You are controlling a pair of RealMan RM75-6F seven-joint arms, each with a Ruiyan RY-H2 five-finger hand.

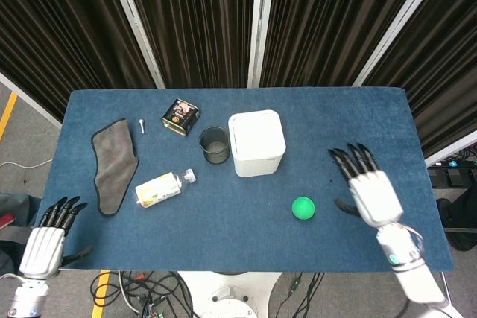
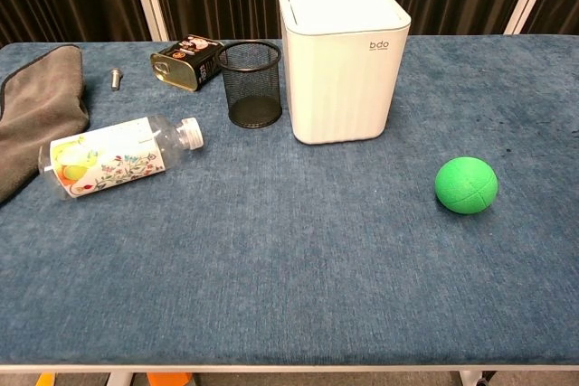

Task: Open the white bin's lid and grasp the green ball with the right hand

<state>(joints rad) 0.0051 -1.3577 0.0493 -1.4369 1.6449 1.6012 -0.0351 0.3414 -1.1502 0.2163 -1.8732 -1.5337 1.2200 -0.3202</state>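
My right hand [image 1: 370, 193] hovers over the blue tabletop [image 1: 223, 229] with its fingers [image 1: 350, 160] spread wide, holding nothing. The green ball [image 1: 302, 208] lies just to its left, apart from it. The white bin [image 1: 256, 142] stands behind the ball, lid closed, beside a black mesh cup [image 1: 215, 144]. My left hand [image 1: 46, 237] sits at the tabletop's near left corner, fingers extended and empty.
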